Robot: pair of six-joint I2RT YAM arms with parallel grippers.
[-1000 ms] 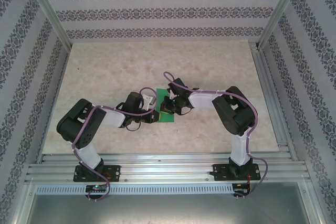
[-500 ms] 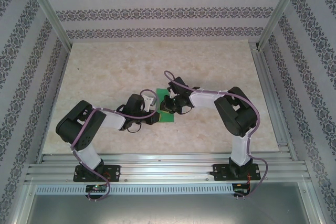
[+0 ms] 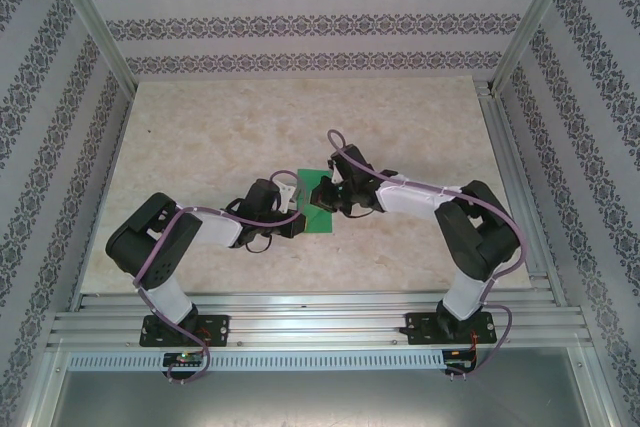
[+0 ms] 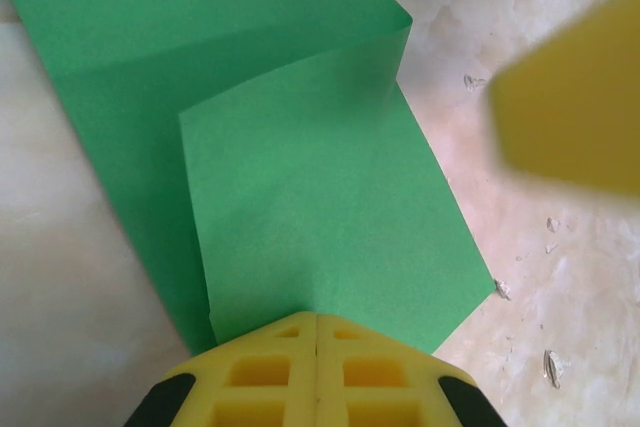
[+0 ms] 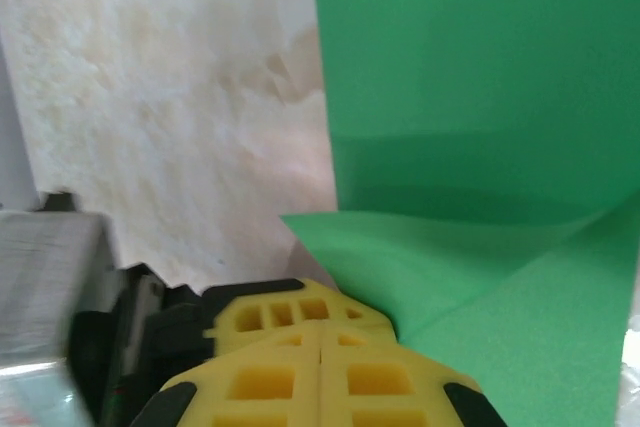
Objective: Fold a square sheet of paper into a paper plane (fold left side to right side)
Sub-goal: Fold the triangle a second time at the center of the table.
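The square sheet of paper [image 3: 317, 205] lies near the middle of the bench [image 3: 200, 137], a little toward the arms, and both arms are bent inward so that they meet over it. In the overhead view the left end effector [image 3: 298, 224] is set at the sheet's 7 o'clock corner and the right end effector [image 3: 330, 196] at its 3 o'clock edge.

From the left wrist, the left end effector's yellow fingers [image 4: 270, 372] are seen pressed together, with their tips on the near edge of the paper. This placement is judged to pin the sheet so that it cannot slide while the other side is worked. A top layer is seen laid over a lower one, whose strip is left uncovered toward 9 o'clock. Toward 12 o'clock the paper is raised in a soft curl, so the fold is judged not yet pressed flat.

From the right wrist, the right end effector's fingers [image 5: 350, 377] are also seen closed against each other. A lifted flap of green runs down toward them at about 2 o'clock, but the tip is raised clear of it. The paper is neither nipped between them nor lying against them. The fingers are judged to have lifted away now that one side has been carried across onto the other.

No pointed dart shape is formed yet, and the task is judged to be at an early fold.
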